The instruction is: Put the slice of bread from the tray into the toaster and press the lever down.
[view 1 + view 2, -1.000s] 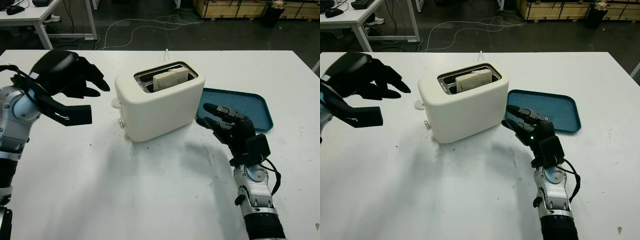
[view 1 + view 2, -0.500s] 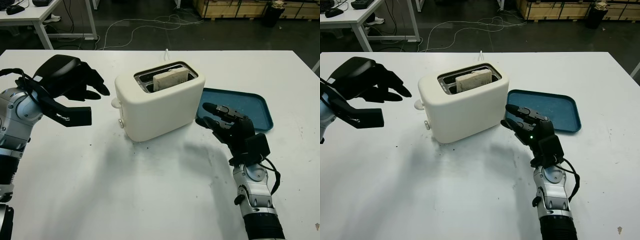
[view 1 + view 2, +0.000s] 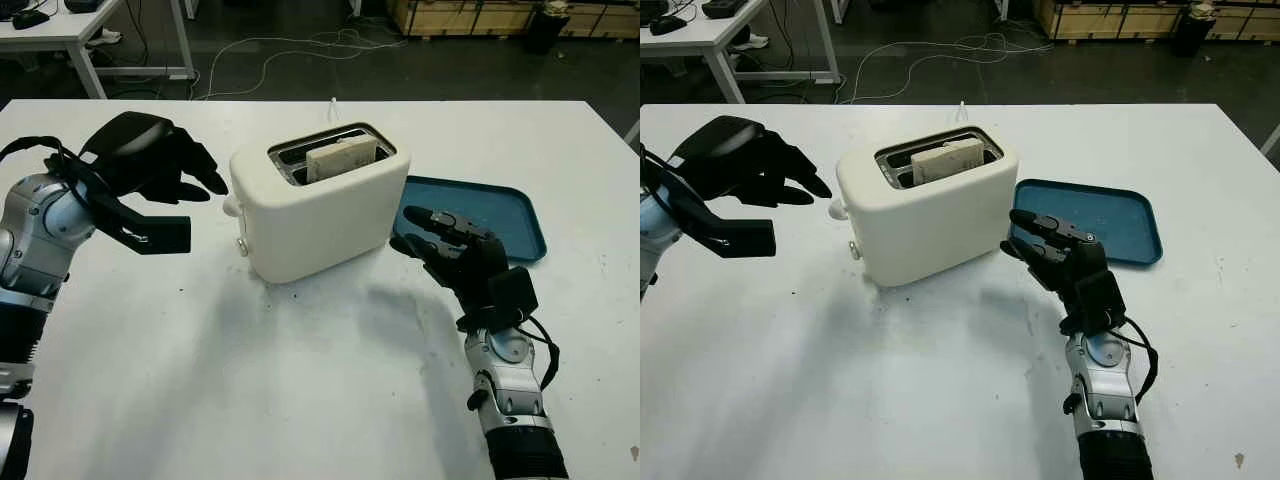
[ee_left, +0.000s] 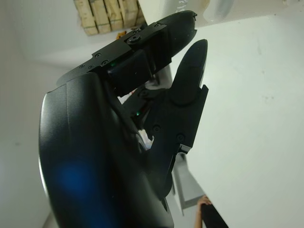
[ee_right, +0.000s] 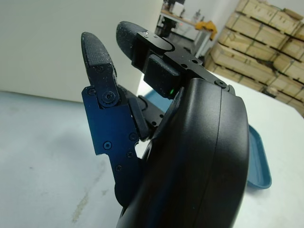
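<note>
A cream toaster (image 3: 315, 210) stands mid-table with a slice of bread (image 3: 340, 157) upright in its front slot. Its lever knob (image 3: 232, 206) sticks out of the left end, near the top. My left hand (image 3: 165, 180) hovers open just left of that knob, fingertips (image 3: 214, 182) a little apart from it and slightly above. The blue tray (image 3: 490, 216) lies right of the toaster with nothing on it. My right hand (image 3: 450, 250) is open in front of the tray's near left corner, close to the toaster's right end.
The white table (image 3: 300, 380) has free room in front of the toaster. Beyond its far edge are cables on a dark floor (image 3: 300, 50), another table (image 3: 70, 25) and wooden pallets (image 3: 470, 15).
My left hand has moved right and slightly down toward the toaster's lever knob. The right hand, bread and tray are unchanged.
</note>
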